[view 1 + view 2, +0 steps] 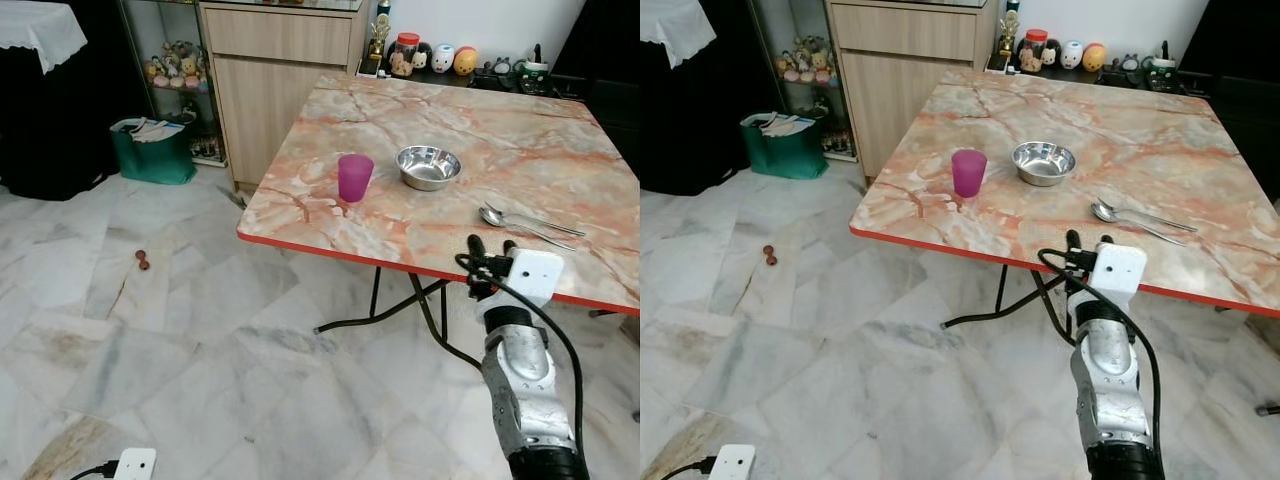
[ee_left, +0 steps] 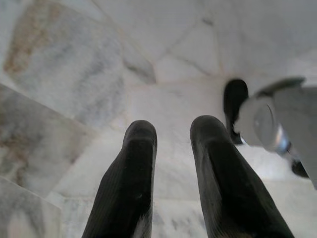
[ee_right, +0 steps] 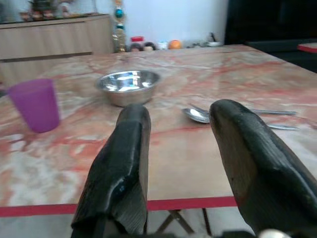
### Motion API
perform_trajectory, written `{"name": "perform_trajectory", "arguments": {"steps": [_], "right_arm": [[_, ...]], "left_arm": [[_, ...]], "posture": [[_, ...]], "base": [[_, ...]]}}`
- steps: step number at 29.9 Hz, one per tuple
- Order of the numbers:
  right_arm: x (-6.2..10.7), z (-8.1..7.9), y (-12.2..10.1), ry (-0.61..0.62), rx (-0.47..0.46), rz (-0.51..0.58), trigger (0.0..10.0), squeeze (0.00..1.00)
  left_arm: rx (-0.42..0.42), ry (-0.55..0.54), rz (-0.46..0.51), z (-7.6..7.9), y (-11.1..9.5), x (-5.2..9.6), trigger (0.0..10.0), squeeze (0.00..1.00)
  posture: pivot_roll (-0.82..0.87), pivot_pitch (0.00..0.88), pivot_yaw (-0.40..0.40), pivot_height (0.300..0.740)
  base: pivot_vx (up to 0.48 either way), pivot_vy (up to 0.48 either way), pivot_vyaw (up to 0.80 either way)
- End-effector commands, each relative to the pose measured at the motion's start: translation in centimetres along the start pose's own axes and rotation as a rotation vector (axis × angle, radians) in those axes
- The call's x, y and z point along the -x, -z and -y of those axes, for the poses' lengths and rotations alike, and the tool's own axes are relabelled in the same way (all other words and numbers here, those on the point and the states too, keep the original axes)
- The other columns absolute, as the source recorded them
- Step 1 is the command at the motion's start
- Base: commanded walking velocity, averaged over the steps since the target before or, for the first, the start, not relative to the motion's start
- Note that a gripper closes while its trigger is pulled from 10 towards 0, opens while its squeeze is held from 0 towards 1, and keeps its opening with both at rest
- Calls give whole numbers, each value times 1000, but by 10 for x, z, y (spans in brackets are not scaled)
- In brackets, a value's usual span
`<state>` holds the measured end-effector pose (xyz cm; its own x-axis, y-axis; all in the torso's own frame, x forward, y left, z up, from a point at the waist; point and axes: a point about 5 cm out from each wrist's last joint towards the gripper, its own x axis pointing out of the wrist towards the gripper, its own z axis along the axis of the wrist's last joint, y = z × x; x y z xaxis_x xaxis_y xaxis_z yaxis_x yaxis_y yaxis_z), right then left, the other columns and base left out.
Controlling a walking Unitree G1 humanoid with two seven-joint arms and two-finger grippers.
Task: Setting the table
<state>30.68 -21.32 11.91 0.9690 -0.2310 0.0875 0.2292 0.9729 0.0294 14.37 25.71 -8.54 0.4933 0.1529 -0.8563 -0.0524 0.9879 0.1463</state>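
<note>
A marble-patterned table point(image 1: 330, 225) with a red edge carries a purple cup point(image 1: 354, 177), a steel bowl point(image 1: 428, 166) to its right, and a spoon and a fork lying side by side near the front right. My right gripper point(image 1: 492, 245) is raised just before the table's front edge, below the spoon and fork, open with nothing between its fingers. In the right wrist view the right gripper point(image 3: 181, 111) looks across the tabletop toward the bowl point(image 3: 128, 85), the cup point(image 3: 35, 104), the spoon and the fork point(image 3: 198, 115). My left gripper point(image 2: 176, 128) hangs open over the marble floor.
A wooden cabinet point(image 1: 280, 70) stands behind the table's left corner, with a green bag point(image 1: 152, 150) and a shelf of figurines point(image 1: 175, 68) beside it. Jars and toys point(image 1: 430, 58) line the back wall. Black folding legs point(image 1: 400, 305) run under the table. The white camera mount on my left gripper is over the floor.
</note>
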Motion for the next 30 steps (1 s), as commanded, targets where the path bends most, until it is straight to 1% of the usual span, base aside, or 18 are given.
{"name": "perform_trajectory", "arguments": {"steps": [1,3,5,6,8,10,13,20,23,25,28,30], "right_arm": [[-5,0,-4,15,-2,-2,10000,0],[-6,-4,-5,5,1,-6,10000,0],[-7,-10,-5,2,-34,-17,10000,0],[-7,-10,-5,2,-34,-17,10000,0],[-7,-16,-6,-9,-18,-13,10000,0],[-7,-18,-6,-5,-29,-9,10000,0],[-7,-19,-6,1,-27,-9,10000,0],[-12,-22,-17,9,-27,23,10000,0],[-14,-22,-18,7,15,25,10000,0],[-15,-23,-18,9,7,27,10000,0],[-15,-25,-17,8,-23,10,10000,0],[-14,-27,-18,1,-27,7,10000,0]], "left_arm": [[1,10,-15,1,5,1,10000,0],[3,4,-16,0,5,1,10000,0],[5,0,-16,0,6,1,10000,0],[5,0,-16,0,6,1,10000,0],[-9,4,-12,0,4,1,10000,0],[-18,12,-4,3,1,0,10000,0],[-29,17,-6,5,0,-1,10000,0],[-50,28,-10,7,0,-1,10000,0],[-58,30,-13,8,0,-1,10000,0],[-59,31,-13,8,0,-1,10000,0],[-60,30,-13,9,1,-1,10000,0],[-59,29,-14,9,1,-1,10000,0]], "posture": [[156,0,-34,707],[154,0,-37,707],[150,0,-36,707],[150,0,-36,707],[150,0,-36,707],[146,0,-36,707],[146,0,-36,707],[142,0,-38,707],[158,0,-47,707],[168,0,-54,707],[172,0,-58,707],[168,0,-57,707]], "base": [[0,0,0],[0,0,0],[0,0,-609],[0,0,-669],[0,0,-669],[0,0,-203],[0,0,0],[0,0,0],[0,0,0],[0,0,0],[271,0,0],[283,0,-494]]}}
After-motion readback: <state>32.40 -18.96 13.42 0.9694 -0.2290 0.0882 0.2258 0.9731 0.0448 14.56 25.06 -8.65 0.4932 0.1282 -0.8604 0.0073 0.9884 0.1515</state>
